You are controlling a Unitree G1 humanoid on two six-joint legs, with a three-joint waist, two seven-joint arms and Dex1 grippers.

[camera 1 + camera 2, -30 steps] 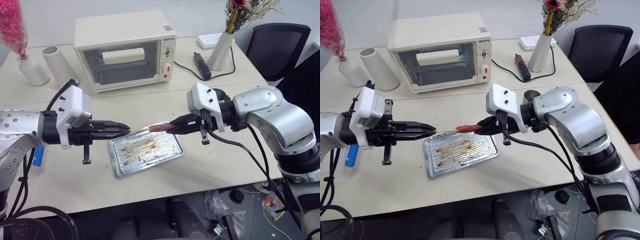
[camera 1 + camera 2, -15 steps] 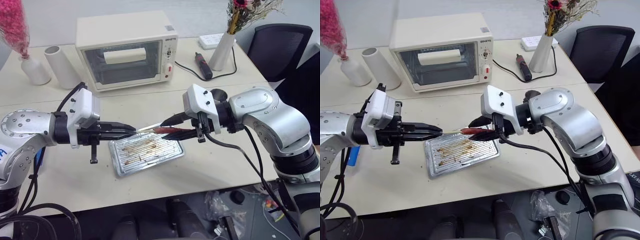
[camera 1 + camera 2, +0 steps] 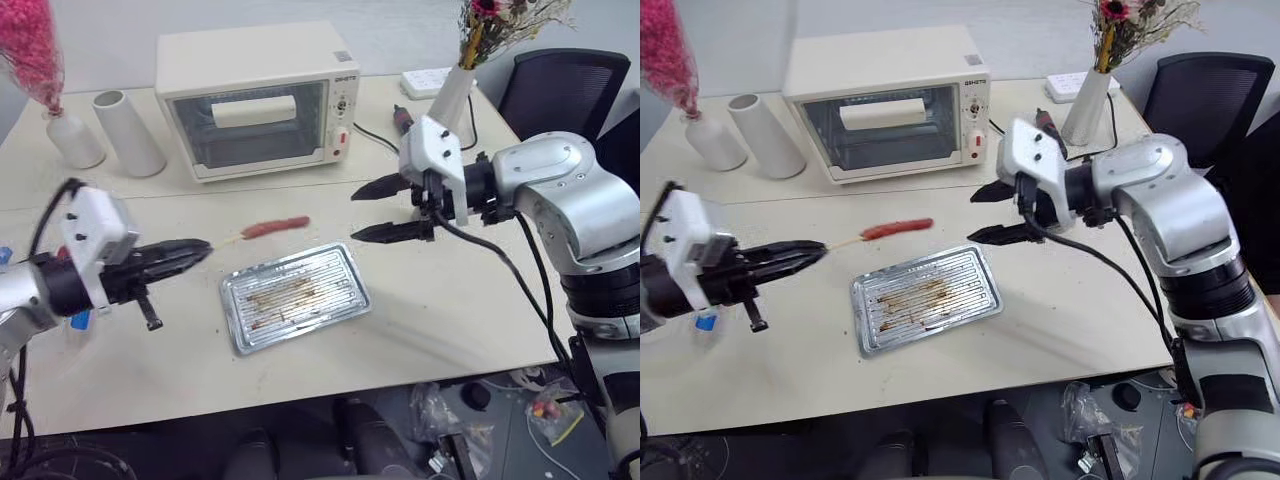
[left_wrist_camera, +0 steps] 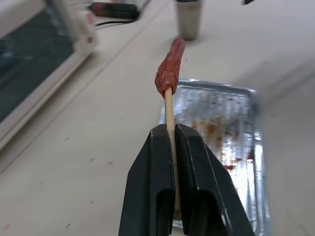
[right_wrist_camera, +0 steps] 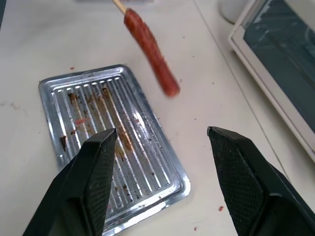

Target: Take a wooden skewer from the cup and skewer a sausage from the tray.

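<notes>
Cream tabletop point(image 3: 420, 300) is carrying my ribbed silvery metal tray point(image 3: 296, 296) at centre; my left gripper point(image 4: 172, 147) is clamping the thin wooden skewer point(image 4: 170, 110) bearing the red-orange sausage point(image 3: 274, 227), while my right gripper point(image 3: 378, 210) is gaping apart beside a white oven point(image 3: 255, 95).

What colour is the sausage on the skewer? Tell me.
Glossy red-orange sausage; clearest in the left wrist view.

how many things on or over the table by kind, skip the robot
toaster oven: 1
metal tray: 1
sausage on wooden skewer: 1
metal cup: 1
white vases with flowers: 2
white cylinder: 1
power strip: 1
red-and-black tool: 1
plastic box with blue clips: 1
Total: 10
</notes>
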